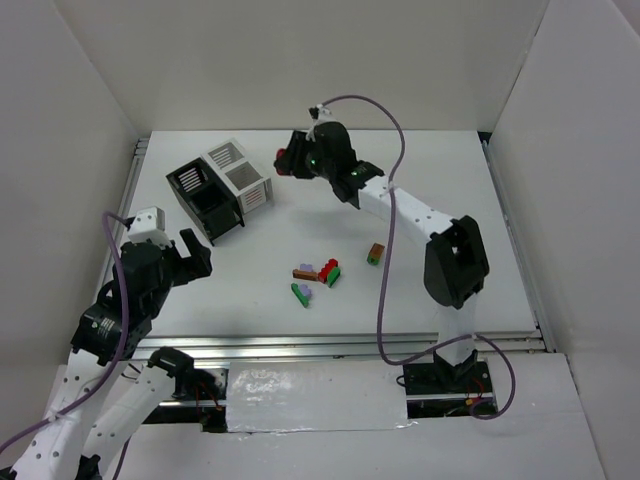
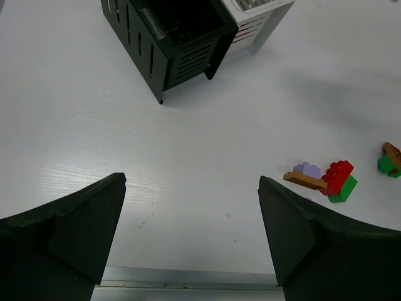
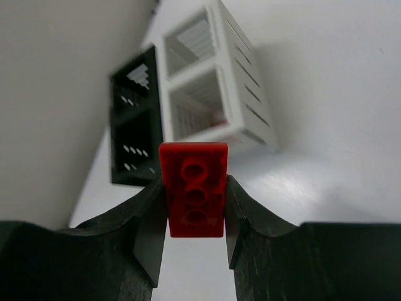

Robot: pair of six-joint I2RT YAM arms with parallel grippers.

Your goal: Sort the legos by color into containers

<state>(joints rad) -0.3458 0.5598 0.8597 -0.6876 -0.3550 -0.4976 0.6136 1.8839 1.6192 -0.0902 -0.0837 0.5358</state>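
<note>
left hand released, jaws wide, high over the counter. black bin and white bin are joined. right hand is clenched on a red lego, held up just right of the white bin. loose legos mid-counter. risk: releasing short of the rim drops it outside; thin side pinch may twist. no readable writing.

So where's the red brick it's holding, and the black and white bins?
red brick (image 3: 193, 197): right wrist view, middle of its front face.
black bin (image 2: 141, 50): left wrist view, its slotted side wall.
white bin (image 3: 250, 94): right wrist view, its slotted side wall.
</note>
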